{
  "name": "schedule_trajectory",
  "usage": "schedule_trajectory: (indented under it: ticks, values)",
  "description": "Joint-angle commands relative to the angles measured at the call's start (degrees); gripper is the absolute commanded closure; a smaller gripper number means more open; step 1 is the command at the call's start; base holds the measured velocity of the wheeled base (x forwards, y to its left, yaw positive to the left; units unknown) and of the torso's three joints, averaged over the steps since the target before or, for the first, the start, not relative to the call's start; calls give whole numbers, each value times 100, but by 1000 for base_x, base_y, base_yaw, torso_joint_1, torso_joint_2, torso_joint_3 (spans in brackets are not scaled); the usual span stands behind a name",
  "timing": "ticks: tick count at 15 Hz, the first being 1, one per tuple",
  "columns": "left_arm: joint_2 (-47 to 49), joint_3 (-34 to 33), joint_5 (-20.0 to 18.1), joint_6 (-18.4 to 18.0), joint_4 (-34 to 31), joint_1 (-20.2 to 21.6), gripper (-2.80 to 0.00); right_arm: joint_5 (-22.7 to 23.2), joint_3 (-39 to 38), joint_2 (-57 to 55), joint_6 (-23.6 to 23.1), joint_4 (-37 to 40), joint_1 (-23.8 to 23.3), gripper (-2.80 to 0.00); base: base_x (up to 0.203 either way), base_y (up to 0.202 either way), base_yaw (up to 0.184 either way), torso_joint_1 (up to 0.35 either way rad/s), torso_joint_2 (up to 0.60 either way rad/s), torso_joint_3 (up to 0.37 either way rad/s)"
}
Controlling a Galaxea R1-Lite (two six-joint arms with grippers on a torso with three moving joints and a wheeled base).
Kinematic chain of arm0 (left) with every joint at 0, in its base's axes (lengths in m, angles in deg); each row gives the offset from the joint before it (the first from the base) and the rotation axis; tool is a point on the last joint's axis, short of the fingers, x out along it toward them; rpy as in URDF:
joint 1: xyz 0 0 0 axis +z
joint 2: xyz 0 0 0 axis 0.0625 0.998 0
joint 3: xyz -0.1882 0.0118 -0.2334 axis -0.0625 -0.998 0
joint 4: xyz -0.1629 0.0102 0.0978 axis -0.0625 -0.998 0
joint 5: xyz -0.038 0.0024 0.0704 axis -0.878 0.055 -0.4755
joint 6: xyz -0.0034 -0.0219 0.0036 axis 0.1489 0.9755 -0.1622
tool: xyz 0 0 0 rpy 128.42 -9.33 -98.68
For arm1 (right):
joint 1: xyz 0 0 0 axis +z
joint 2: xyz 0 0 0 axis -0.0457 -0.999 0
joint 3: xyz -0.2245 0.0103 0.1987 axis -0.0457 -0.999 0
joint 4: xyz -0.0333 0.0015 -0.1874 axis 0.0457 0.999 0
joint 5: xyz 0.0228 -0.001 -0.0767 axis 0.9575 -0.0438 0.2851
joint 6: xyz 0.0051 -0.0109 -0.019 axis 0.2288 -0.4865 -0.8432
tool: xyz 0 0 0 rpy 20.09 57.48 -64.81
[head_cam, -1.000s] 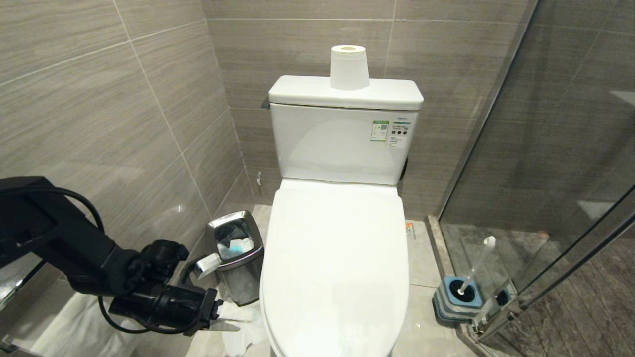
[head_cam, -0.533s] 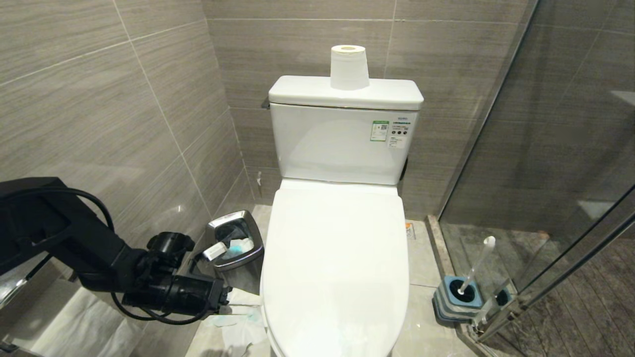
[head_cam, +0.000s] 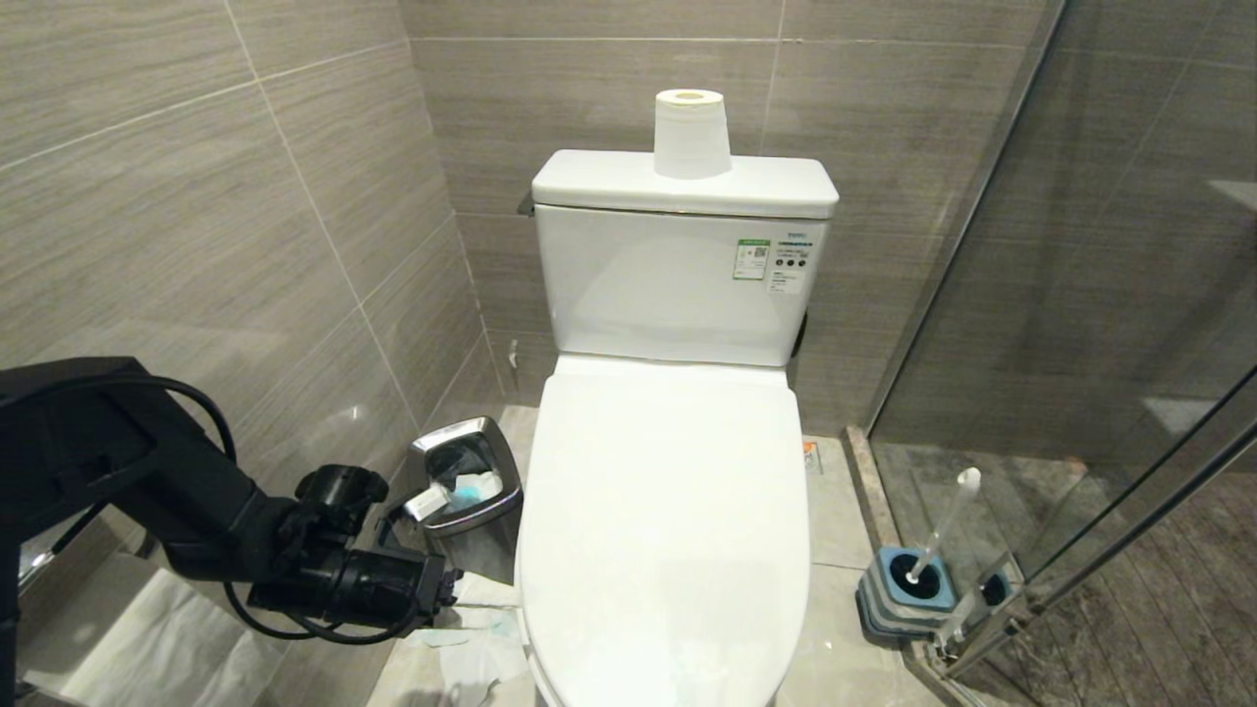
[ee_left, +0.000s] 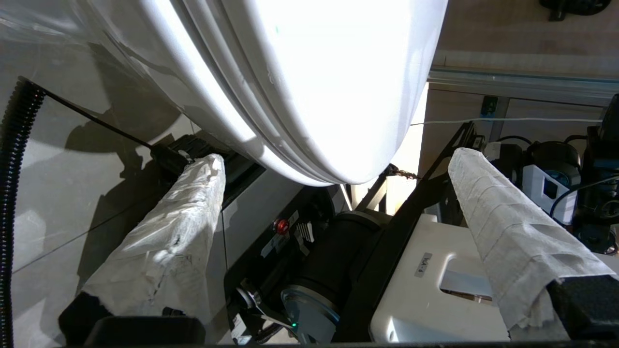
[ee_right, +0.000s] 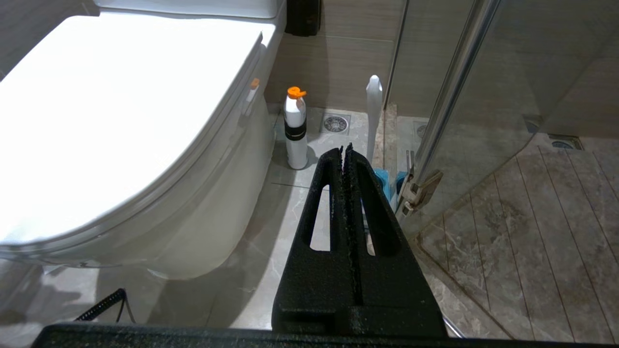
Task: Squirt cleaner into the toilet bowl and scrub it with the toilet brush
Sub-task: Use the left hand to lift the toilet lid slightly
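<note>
White lid (head_cam: 668, 520) hides toilet bowl; left gripper (ee_left: 333, 179) gapes.

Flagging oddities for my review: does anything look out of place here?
Yes. Crumpled tissue lies on the floor beside the steel bin, not in it, and the left tool's fingers are wrapped in paper.

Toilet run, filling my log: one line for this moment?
lid down | left gripper open, low at seat's front edge | right gripper shut, parked | brush in holder

toilet lid (head_cam: 668, 511) white | brush holder (head_cam: 908, 589) blue-topped | bottle (ee_right: 295, 128) orange-capped, black-banded
</note>
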Motion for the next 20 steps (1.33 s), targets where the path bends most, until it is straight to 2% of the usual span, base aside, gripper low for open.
schedule_trajectory:
  ticks: [1,4,6,7,11,15,20]
  values:
    - [6,4,-39,9,-7,-37,-280,-2,-9,-5,-1,-1,1,0,0,0,0,0,0,0]
    - [6,-13,-82,0,-8,-182,-280,-2,-8,-5,-1,-1,1,0,0,0,0,0,0,0]
    - [4,-39,-426,9,-41,-261,-280,-2,-9,-5,-1,-1,1,0,0,0,0,0,0,0]
    - [29,-40,-435,0,-36,-306,-280,-2,-9,-5,-1,-1,1,0,0,0,0,0,0,0]
    - [182,13,-397,-69,34,-390,-280,-2,-9,-5,-1,-1,1,0,0,0,0,0,0,0]
    - [278,5,-153,-61,448,-459,-280,-2,-9,-5,-1,-1,1,0,0,0,0,0,0,0]
    - [343,13,3,-83,547,-522,-280,-2,-9,-5,-1,-1,1,0,0,0,0,0,0,0]
